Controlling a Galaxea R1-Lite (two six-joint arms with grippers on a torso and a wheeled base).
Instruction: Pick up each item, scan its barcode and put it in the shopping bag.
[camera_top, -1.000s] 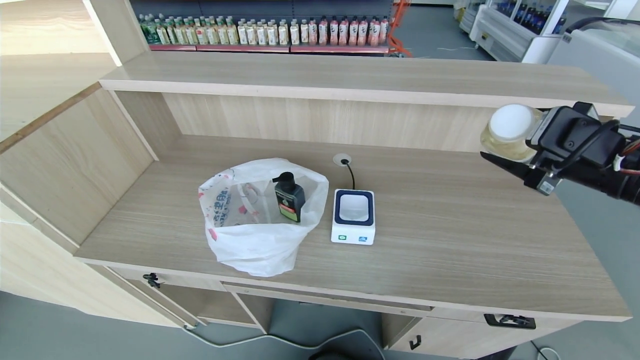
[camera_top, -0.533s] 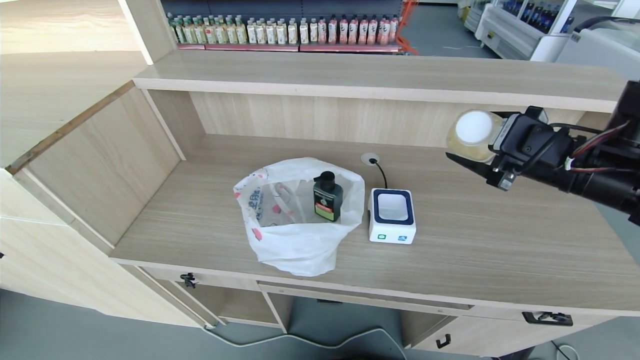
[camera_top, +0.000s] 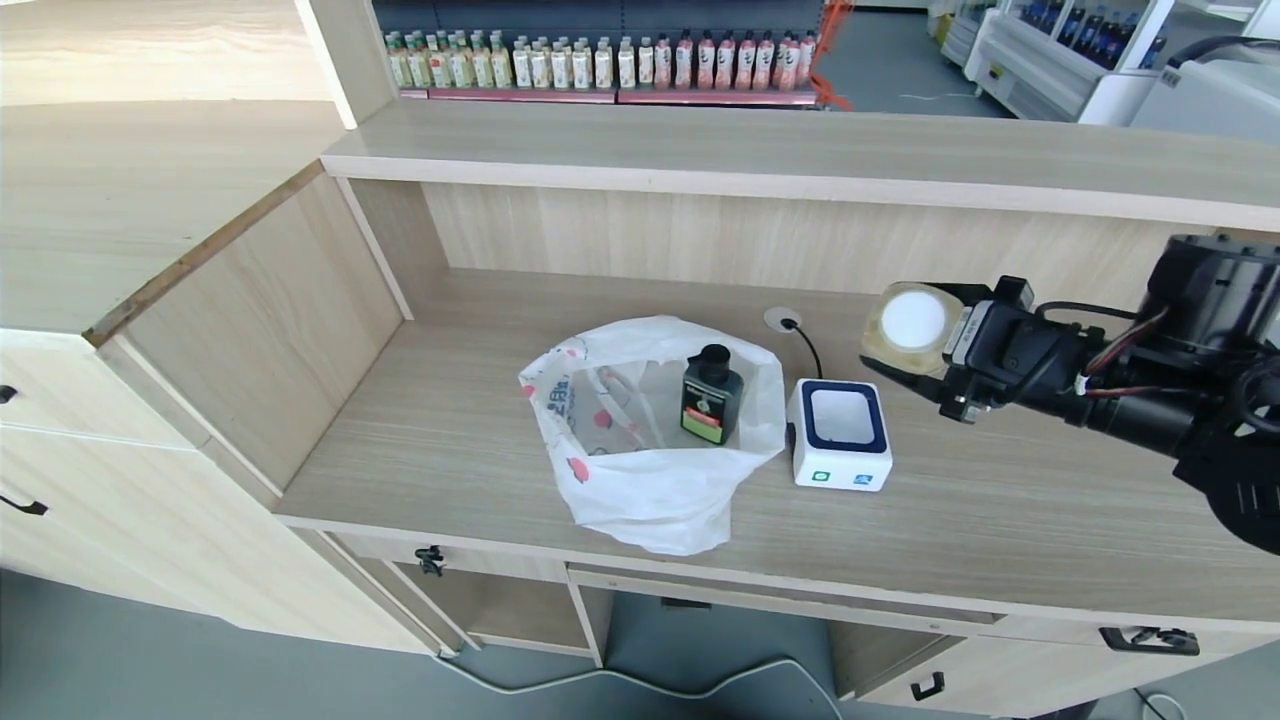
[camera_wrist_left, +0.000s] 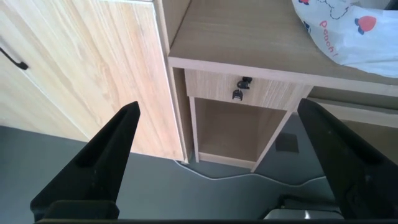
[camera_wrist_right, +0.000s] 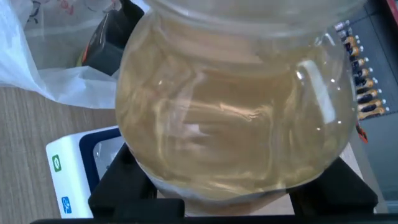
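My right gripper (camera_top: 915, 345) is shut on a round glass jar (camera_top: 908, 328) with a white lid and pale yellow contents, held in the air just right of and above the white barcode scanner (camera_top: 840, 446). In the right wrist view the jar (camera_wrist_right: 236, 106) is seen from close up, above the scanner (camera_wrist_right: 78, 171) and the bag's edge (camera_wrist_right: 43, 68). The white shopping bag (camera_top: 650, 440) stands open left of the scanner with a dark pump bottle (camera_top: 711, 396) upright inside. My left gripper (camera_wrist_left: 217, 162) is open out in front of the counter, away from the bag.
The wooden counter (camera_top: 1000, 520) has a raised back wall and a side panel on the left. The scanner's cable runs to a grommet (camera_top: 782, 320). Drawers and cabinet handles (camera_wrist_left: 239, 89) sit under the counter. Shelves of bottles (camera_top: 600, 60) stand far behind.
The head camera has shifted, sliding the scene to the right. My right gripper has carried the jar down and left, from near the counter's right end to just beside the scanner.
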